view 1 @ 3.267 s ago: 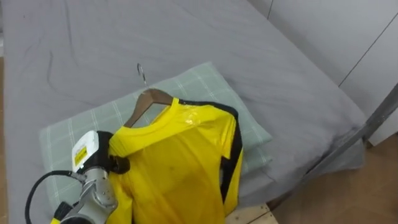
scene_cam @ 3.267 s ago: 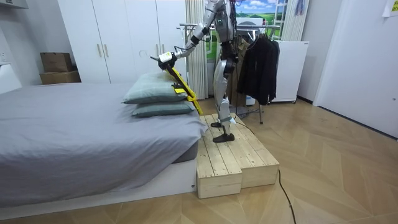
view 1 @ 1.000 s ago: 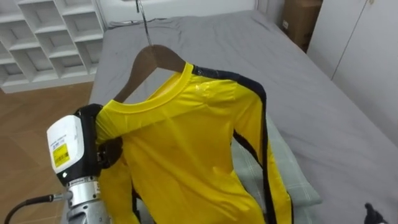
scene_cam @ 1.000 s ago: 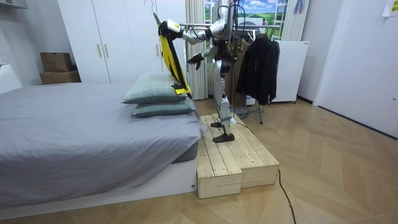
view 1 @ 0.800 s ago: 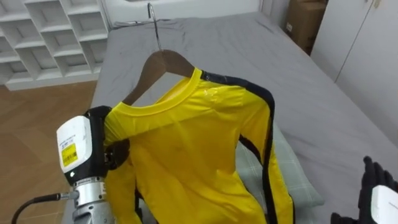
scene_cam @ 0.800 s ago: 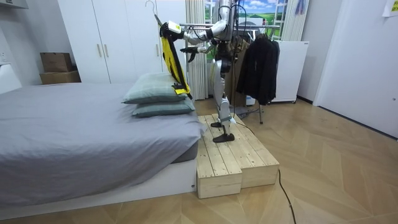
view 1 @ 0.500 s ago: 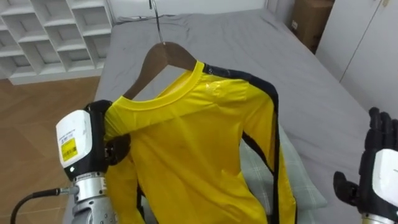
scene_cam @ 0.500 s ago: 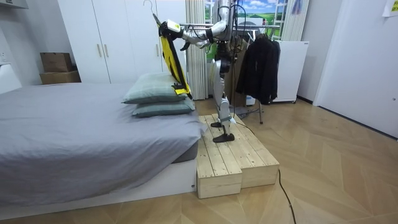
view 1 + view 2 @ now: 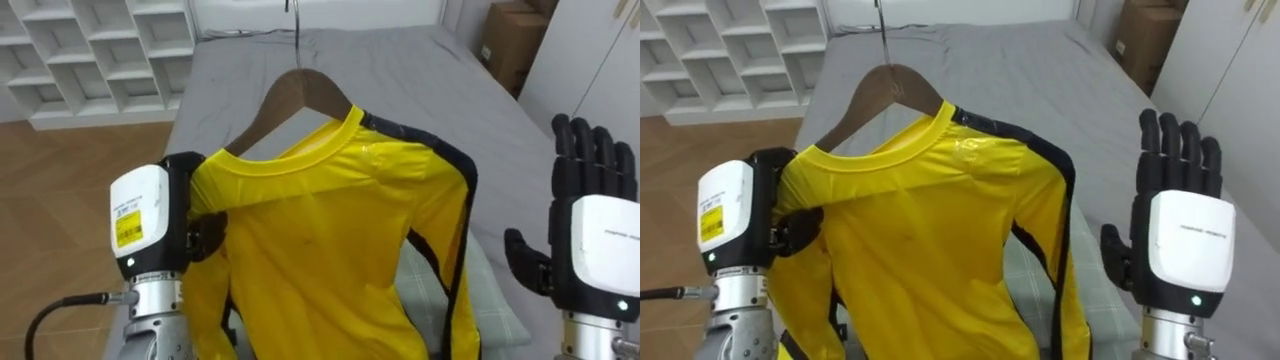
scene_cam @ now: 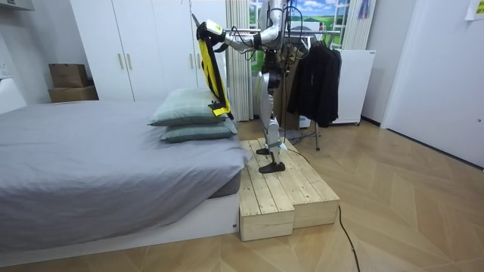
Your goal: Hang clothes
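Shirt (image 9: 330,240) on its hanger (image 9: 300,95) is held high over the bed (image 9: 400,60), left hand (image 9: 165,230) clenched on one shoulder, right hand (image 9: 595,240) spread open beside it; gripped off-centre, it could tilt and slide off

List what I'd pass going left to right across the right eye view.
In order: left robot hand, gripping the shirt's shoulder → shirt on its hanger → right robot hand, open and held up.
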### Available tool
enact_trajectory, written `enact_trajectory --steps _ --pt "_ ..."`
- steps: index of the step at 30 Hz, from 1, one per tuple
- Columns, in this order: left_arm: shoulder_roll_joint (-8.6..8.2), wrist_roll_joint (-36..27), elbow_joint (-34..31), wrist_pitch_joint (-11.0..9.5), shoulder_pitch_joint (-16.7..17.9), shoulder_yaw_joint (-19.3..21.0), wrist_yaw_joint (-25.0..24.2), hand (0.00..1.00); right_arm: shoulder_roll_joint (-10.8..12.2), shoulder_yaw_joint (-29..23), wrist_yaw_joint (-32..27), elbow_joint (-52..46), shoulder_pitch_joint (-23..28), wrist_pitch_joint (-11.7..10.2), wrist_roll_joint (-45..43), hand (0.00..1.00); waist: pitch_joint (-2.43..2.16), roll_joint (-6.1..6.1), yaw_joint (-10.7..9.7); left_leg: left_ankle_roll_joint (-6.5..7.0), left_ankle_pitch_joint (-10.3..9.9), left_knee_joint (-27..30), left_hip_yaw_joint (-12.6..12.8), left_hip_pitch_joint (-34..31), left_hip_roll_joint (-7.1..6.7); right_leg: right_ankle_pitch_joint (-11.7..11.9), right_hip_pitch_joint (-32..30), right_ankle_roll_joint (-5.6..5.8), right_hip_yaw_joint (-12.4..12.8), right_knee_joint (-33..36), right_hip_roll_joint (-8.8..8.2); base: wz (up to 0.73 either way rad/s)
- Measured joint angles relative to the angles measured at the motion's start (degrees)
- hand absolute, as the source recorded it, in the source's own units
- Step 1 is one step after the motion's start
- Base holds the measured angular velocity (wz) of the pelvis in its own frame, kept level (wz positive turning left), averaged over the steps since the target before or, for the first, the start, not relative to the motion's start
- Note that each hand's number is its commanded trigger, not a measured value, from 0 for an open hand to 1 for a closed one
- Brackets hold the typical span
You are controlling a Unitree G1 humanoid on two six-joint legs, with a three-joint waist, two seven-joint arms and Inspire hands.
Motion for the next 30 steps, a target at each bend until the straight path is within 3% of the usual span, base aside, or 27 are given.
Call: enact_trajectory --steps 9,19,26,30 --pt "0.10 0.55 -1.72 0.31 -0.12 -0.50 -3.44 1.00 -1.17 1.96 0.85 -1.10 -2.45 -0.06 -0.39 0.00 0.03 -0.63 0.12 0.00 0.00 0.44 -0.95 -1.35 0.00 0.00 -0.72 0.00 -0.96 0.04 -0.02 0.04" --pt "0.39 0.40 -4.08 -0.35 -0.12 -4.61 -5.83 1.00 -1.34 3.20 2.86 -1.09 -3.43 -1.48 0.71 0.00 0.11 -0.92 0.28 0.00 0.00 0.06 -1.14 -1.33 -0.01 0.00 -0.75 0.00 -0.97 -0.05 -0.02 0.01" --pt "0.21 0.35 -5.17 -1.43 -0.12 -5.07 -6.47 1.00 -0.65 3.84 4.01 -1.09 -3.63 -2.03 3.49 0.00 0.67 -1.54 0.33 0.00 0.00 0.08 -1.05 -1.31 -0.01 -0.01 -0.70 0.01 -0.90 -0.12 0.00 0.00" --pt "0.20 0.37 -5.18 -1.43 -0.12 -5.18 -6.62 1.00 -0.62 5.82 6.20 -1.09 -3.62 -2.09 4.66 0.00 0.71 -1.53 0.34 0.00 0.00 0.07 -1.04 -1.37 -0.01 -0.01 -0.76 0.01 -0.93 -0.12 0.00 0.00"
